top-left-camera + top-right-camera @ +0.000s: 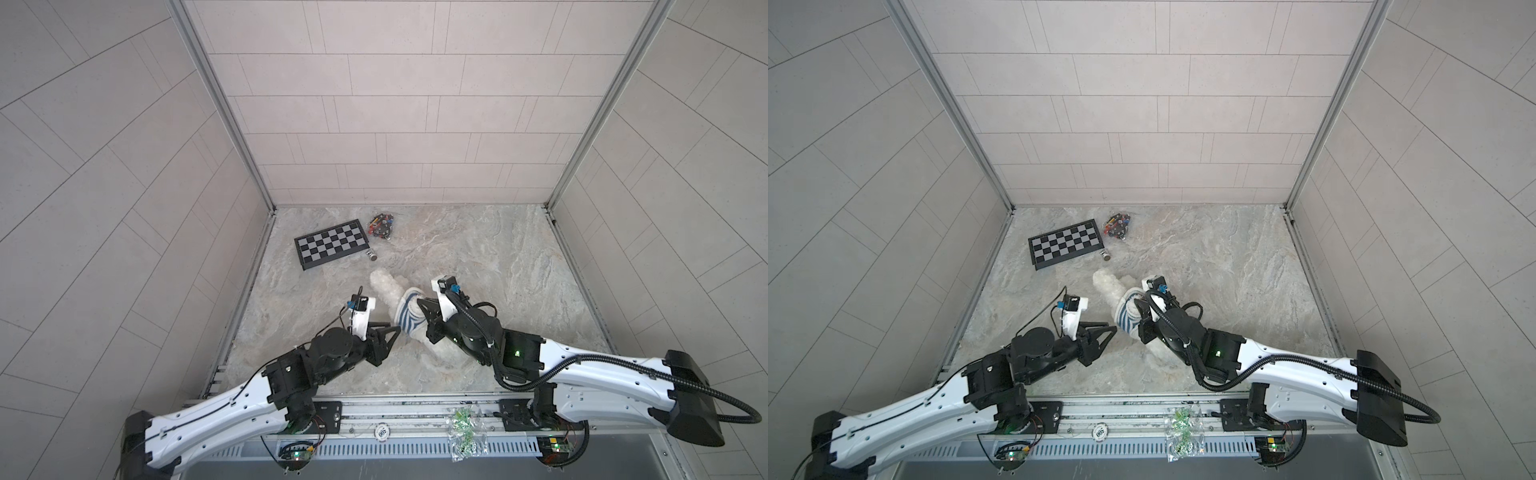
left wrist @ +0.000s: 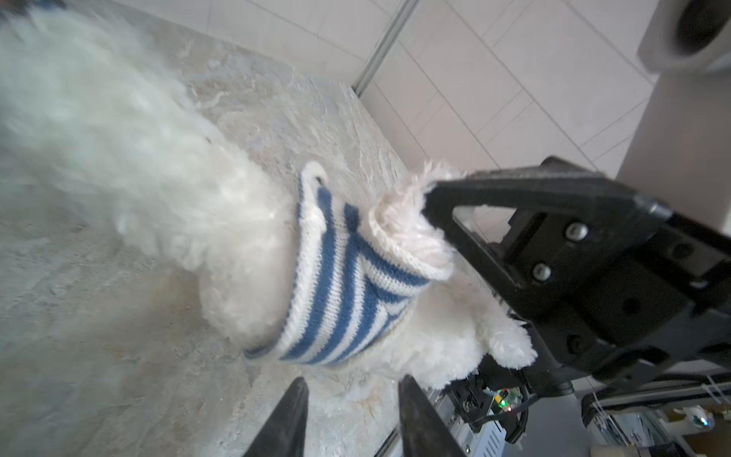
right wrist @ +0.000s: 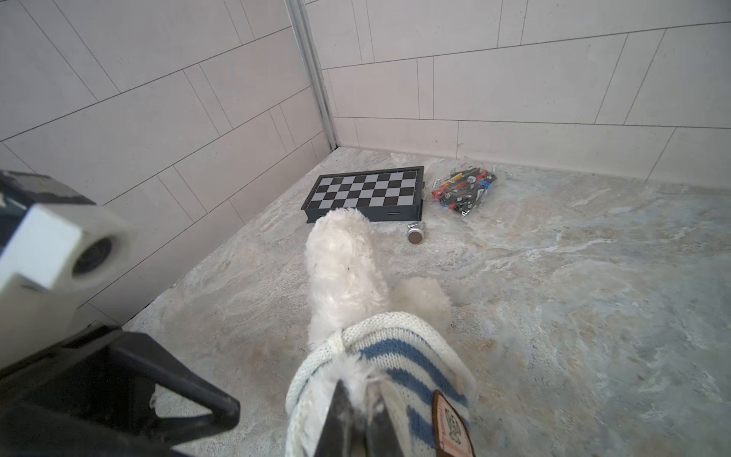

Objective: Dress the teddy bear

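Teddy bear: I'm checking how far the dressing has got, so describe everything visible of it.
The teddy bear is white, fluffy plush, lying on the marbled table. A blue-and-white striped knit shirt is bunched around its middle; a furry limb pokes from one sleeve, pinched by the shut right gripper. Its face is not visible.

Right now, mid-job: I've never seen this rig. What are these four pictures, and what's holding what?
Two robot arms with pincer grippers work on a stone-patterned table. Two pictures look down from overhead; the other two come from cameras on each wrist. On the table lies a white teddy bear, a striped shirt partway on it. The right gripper is shut on the bear's fur at a shirt opening. The left gripper is open, holding nothing. A chessboard, a bag of small parts and a small metal piece lie behind.
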Robot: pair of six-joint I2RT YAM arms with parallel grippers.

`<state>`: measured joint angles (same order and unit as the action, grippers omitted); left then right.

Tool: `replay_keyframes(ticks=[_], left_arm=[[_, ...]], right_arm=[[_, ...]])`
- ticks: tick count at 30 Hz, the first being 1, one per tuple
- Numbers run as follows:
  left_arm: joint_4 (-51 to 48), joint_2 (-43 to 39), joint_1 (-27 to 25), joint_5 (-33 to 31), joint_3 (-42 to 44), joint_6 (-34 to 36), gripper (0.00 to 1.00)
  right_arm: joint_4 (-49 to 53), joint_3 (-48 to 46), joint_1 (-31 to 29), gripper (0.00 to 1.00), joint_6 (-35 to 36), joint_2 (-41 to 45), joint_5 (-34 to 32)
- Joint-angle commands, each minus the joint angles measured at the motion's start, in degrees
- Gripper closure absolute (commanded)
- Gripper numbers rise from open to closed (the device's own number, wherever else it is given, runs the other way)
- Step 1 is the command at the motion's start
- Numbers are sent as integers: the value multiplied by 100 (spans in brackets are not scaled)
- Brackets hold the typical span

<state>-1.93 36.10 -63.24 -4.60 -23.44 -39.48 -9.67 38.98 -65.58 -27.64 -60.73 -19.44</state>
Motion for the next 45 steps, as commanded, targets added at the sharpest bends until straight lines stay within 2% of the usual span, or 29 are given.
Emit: replay_keyframes(ticks=[1,3,9,13,16,19,23,26,30,38,42,45], left_arm=[[892,528,-162,-54,-79,58,53],[1110,893,-165,2,-168,86,51],[1117,1704,-164,-212,-554,303,52],[1143,2018,-167,-272,-747,463,72],[1117,2211,-163,-239,-853,537,80],[1221,2338,-162,-142,-888,590,79],[1549,2376,-169,-10,-824,660,66],[2144,2367,-187,0,-593,848,65],[2243,2539,-198,-274,-556,1268,66],[3129,2891,-283,-515,-336,1980,67],[3889,3022,-291,-661,-24,2219,66],[4191,3169,-286,-769,26,2407,75]], right_arm=[[-132,110,2,100,-302,8,-130],[-131,101,10,100,-324,30,-162],[-65,102,10,100,-365,112,-165],[-49,102,19,100,-385,132,-157],[-57,93,19,100,-416,164,-156],[-69,50,34,100,-446,219,-195],[-68,-2,102,100,-536,278,-207],[-124,-40,174,100,-634,290,-176],[-189,-55,230,100,-754,306,-141],[-88,-58,278,100,-981,352,-202],[-151,-125,283,100,-1096,449,-249],[-107,-139,283,100,-1136,534,-307]])
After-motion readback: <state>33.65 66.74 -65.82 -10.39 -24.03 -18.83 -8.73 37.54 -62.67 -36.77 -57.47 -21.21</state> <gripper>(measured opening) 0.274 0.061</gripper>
